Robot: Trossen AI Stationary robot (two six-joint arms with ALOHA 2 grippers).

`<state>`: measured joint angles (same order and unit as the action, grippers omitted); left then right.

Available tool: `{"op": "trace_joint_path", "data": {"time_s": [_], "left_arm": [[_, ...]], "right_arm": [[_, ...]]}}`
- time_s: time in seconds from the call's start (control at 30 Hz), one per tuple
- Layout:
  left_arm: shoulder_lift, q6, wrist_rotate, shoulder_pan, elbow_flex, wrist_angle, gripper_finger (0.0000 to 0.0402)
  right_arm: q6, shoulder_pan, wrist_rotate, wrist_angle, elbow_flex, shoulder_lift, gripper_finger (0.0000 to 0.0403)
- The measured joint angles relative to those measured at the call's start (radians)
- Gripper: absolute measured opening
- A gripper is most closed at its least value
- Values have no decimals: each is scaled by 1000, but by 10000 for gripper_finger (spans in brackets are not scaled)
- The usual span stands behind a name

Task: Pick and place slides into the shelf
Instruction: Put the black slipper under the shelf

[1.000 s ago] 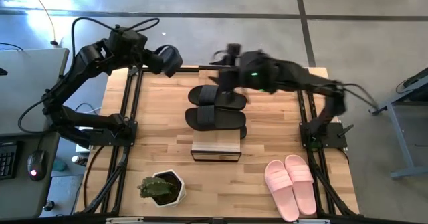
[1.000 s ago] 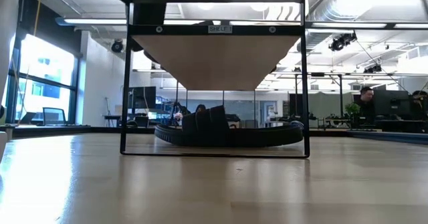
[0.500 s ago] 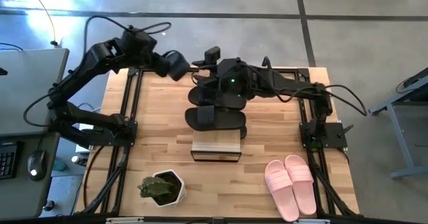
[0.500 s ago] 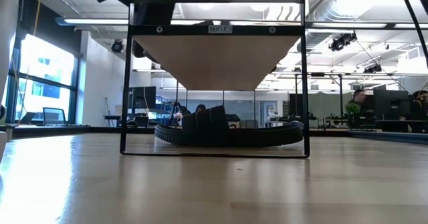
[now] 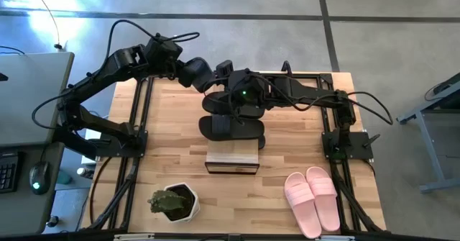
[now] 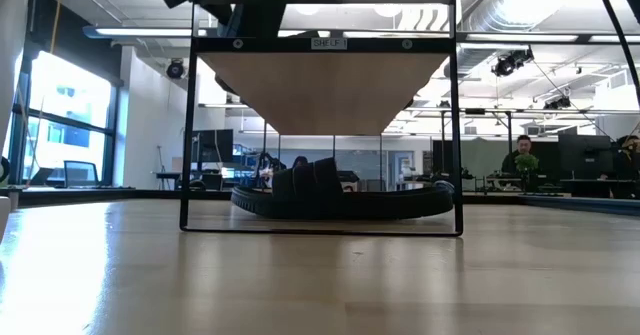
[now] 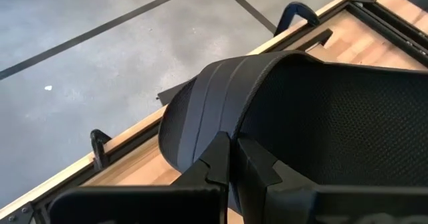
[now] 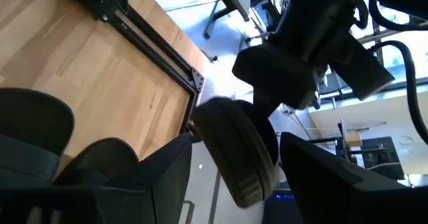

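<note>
My left gripper (image 7: 233, 164) is shut on a black slide (image 7: 301, 110), held in the air over the table's far part, just left of the shelf's far end (image 5: 208, 81). My right gripper (image 8: 241, 177) reaches across from the right and is open. Its fingers stand on either side of that slide's free end (image 8: 234, 150); I cannot tell whether they touch it. On the shelf's (image 5: 231, 158) plank top rest two black slides (image 5: 230, 128), soles down. Another black slide (image 6: 340, 200) lies under the plank. My left gripper pinches the black slide between its two fingers at the edge where the grooved strap (image 7: 217, 110) meets the textured footbed. The fingers slant down from the table's far left. The slide is lifted clear of table and shelf and sticks out beyond the fingers.
A pink pair of slides (image 5: 313, 198) lies at the table's near right. A potted plant (image 5: 172, 201) stands at the near left. Black rails (image 5: 136, 119) run along both sides of the table. In the low view, people sit at desks far behind.
My left gripper has carried the black slide toward the table's right, closer to the shelf's far end. My right gripper has reached toward the table's left, sunk a little and rolled, so that it now meets the held slide.
</note>
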<state>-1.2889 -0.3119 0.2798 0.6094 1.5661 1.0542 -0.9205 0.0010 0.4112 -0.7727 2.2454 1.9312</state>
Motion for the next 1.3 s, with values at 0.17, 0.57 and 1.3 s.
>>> {"op": "trace_joint_path", "data": {"time_s": [0.17, 0.57, 1.3], "left_arm": [[-9, -12, 1, -36, 0, -15, 0], [-8, -40, -17, -79, 0, -60, 0], [-3, 17, -140, -99, 0, -59, 52]], "right_arm": [[2, 0, -11, -2, -1, 0, 220], [4, 0, -28, -36, -3, 33, 219], [171, -2, 115, -215, -3, 40, 43]]}}
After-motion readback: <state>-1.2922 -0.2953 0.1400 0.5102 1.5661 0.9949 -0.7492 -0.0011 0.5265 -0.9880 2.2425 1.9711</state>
